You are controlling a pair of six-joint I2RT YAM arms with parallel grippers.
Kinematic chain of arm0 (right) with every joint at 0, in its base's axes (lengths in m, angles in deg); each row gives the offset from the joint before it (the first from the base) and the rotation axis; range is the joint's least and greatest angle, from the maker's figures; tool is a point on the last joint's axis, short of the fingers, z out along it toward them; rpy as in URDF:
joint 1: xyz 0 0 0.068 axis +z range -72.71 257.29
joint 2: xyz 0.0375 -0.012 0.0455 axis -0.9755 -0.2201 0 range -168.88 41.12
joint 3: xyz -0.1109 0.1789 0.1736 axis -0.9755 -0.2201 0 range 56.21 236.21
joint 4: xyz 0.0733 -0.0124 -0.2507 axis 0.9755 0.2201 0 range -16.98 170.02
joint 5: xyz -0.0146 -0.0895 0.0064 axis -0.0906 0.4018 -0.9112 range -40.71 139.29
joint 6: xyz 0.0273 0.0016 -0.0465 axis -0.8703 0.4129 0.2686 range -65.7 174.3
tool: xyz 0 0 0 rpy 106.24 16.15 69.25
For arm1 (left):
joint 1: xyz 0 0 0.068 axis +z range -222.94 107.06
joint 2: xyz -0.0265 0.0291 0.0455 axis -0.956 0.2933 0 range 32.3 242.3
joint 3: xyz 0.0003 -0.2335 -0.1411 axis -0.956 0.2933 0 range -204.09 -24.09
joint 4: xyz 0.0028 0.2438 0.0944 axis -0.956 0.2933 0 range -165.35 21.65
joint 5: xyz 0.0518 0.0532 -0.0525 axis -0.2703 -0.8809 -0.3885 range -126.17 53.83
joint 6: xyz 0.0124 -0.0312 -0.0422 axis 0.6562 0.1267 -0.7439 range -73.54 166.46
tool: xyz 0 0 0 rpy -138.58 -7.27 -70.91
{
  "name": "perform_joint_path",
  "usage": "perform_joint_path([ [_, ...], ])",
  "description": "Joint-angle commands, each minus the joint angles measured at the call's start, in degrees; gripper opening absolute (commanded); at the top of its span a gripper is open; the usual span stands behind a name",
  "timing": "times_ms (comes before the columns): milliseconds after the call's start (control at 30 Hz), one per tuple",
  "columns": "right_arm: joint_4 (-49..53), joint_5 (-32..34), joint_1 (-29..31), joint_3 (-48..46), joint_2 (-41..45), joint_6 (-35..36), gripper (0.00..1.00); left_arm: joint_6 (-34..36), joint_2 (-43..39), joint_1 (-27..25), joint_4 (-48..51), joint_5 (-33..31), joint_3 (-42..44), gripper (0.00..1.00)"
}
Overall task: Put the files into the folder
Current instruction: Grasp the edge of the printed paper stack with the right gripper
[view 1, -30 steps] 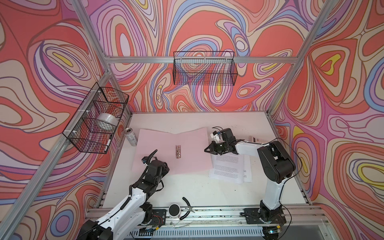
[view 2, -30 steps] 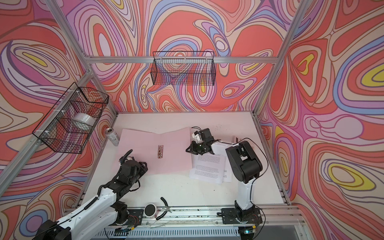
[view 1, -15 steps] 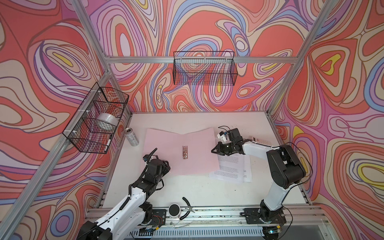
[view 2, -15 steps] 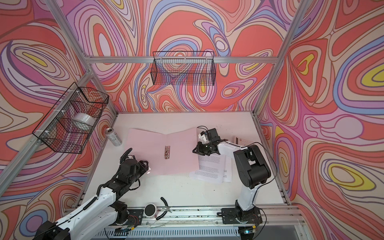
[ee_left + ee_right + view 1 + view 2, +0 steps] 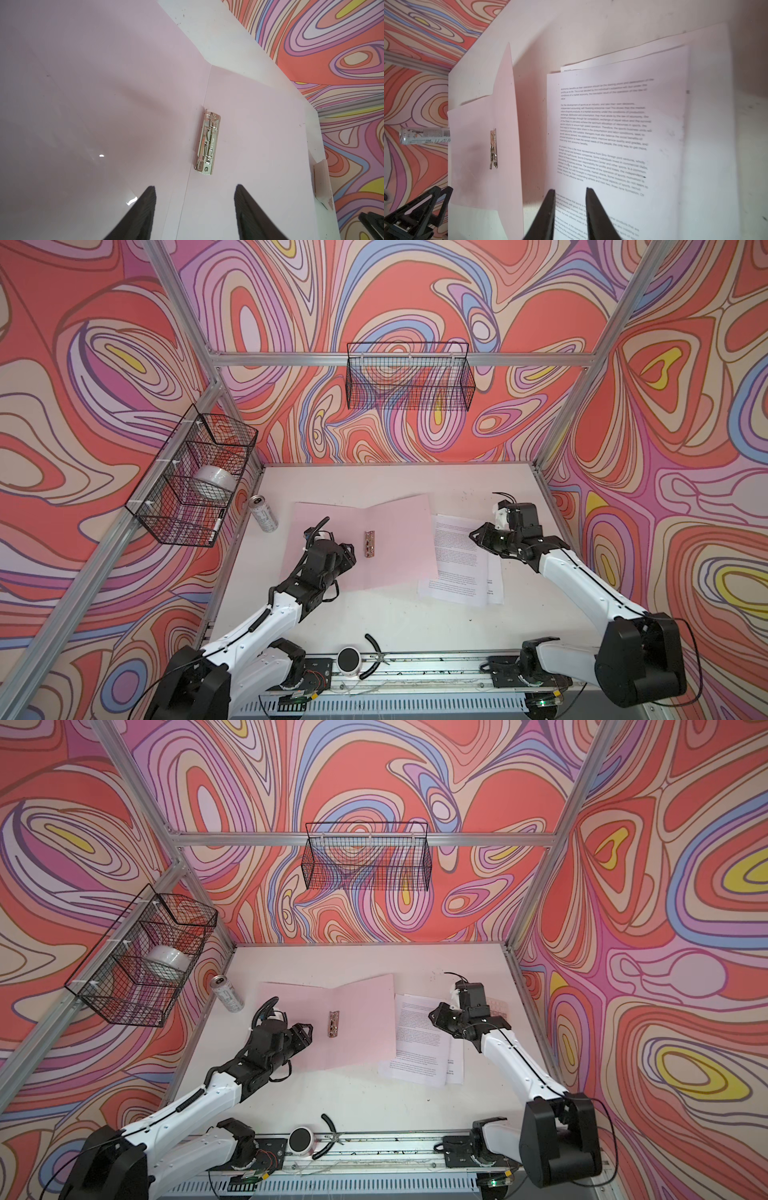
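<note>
The folder (image 5: 399,560) lay open on the table (image 5: 374,485), its metal clip (image 5: 370,544) beside the fold. The files (image 5: 457,560), overlapping sheets, sat just beside it at its 3 o'clock. The left gripper (image 5: 195,187) hung over the folder's left panel, jaws wide and empty. The right gripper (image 5: 570,189) hovered over the top sheet, jaws narrowly parted, gripping nothing.
</note>
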Motion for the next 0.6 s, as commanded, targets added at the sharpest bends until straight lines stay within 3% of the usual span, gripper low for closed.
perform_joint_path([
  [0,10.24,5.84,-3.38,-3.51,3.57,1.0,0.27,1.38,4.33,-0.27,-5.08,2.9,-2.39,0.61],
  [200,12.56,6.22,-7.8,-6.64,7.18,-0.13,0.27,1.38,10.7,-0.76,-9.0,5.66,-5.61,0.61],
  [567,0.44,-0.1,-9.81,-13.82,-1.76,-3.08,0.31,1.78,13.08,-1.01,-9.9,6.3,-6.48,0.61],
])
